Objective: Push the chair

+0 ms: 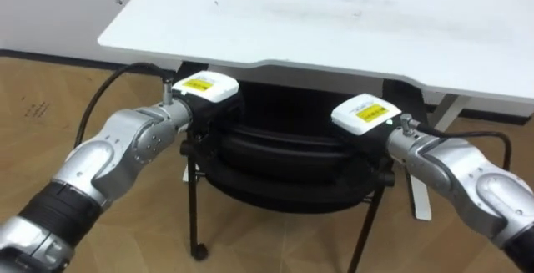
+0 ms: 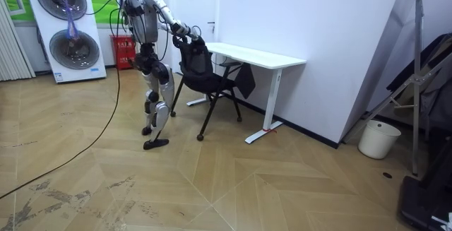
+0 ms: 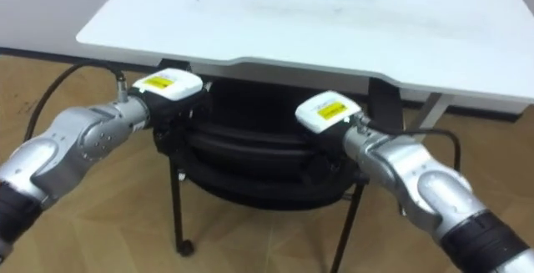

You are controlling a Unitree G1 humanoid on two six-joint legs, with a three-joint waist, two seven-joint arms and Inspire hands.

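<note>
Left eye view: a black chair (image 1: 284,169) with a curved backrest and thin metal legs stands right before the robot, its far part tucked beneath the near edge of a white rectangular desk top (image 1: 334,22); the left hand (image 1: 204,91) lies on the backrest's left end and the right hand (image 1: 365,114) on its right end, both with their backs turned up; the fingers of each drop out of sight against the dark backrest, so I cannot tell whether either hand is closed round it or merely laid against it; a small castor (image 1: 198,252) shows at the foot of the chair's near left leg, on the light brown herringbone wooden floor (image 1: 50,98); a white desk leg (image 1: 445,110) slants down to the right of the chair.

Room view: the robot stands behind the chair, at the room view's left of the desk, one foot ahead of the other, both arms stretched forward to the top of the backrest; the chair stands partly under the middle of the desk's long front edge; two stacked white machines with round windows (image 2: 70,26) stand by the wall behind the robot, a red crate (image 2: 123,51) beside them; a white bucket (image 2: 372,139) stands well apart at the room view's right.

Right eye view: the two hands sit at either end of the backrest, the black curve running between them, the desk's edge just beyond.
</note>
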